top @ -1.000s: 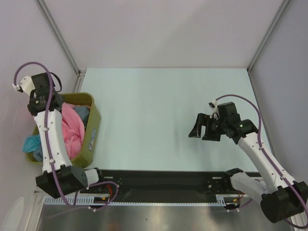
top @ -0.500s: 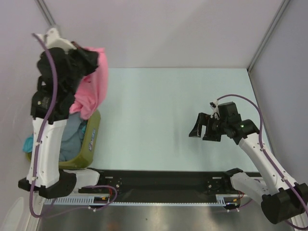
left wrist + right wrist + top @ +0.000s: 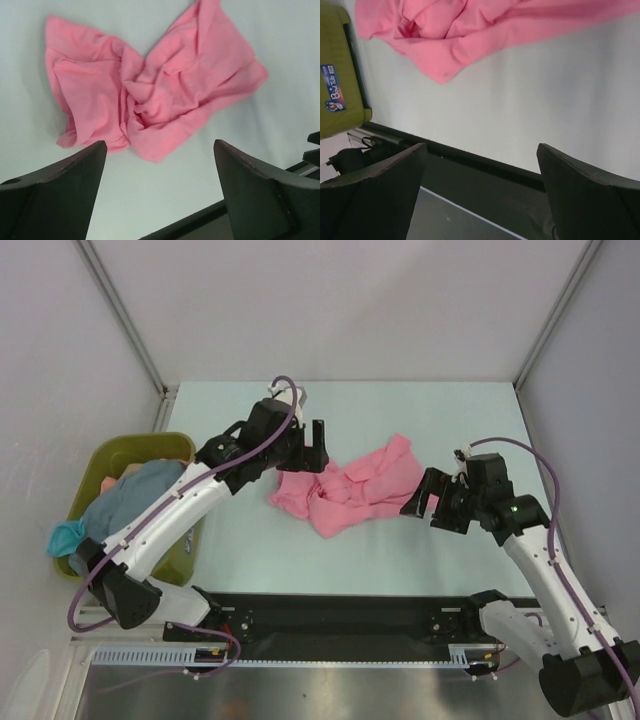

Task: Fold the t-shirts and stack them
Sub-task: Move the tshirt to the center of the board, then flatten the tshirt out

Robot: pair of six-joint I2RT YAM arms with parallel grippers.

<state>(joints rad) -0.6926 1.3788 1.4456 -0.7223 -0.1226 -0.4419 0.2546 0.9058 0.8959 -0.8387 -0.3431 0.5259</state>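
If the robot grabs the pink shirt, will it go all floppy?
Probably floppy: the pink t-shirt lies crumpled in soft folds, so it would likely droop from one pinch. Pushed, it would probably bunch up on the table, not slide whole.

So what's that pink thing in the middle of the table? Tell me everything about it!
It's a bubblegum pink t-shirt made of soft plain cloth, with no print showing. It isn't folded. It lies crumpled on the pale table, bunched up in the middle and spread out to both sides. The sleeves are hard to pick out among the wrinkles. The left hand and right hand are open, and neither is holding it.
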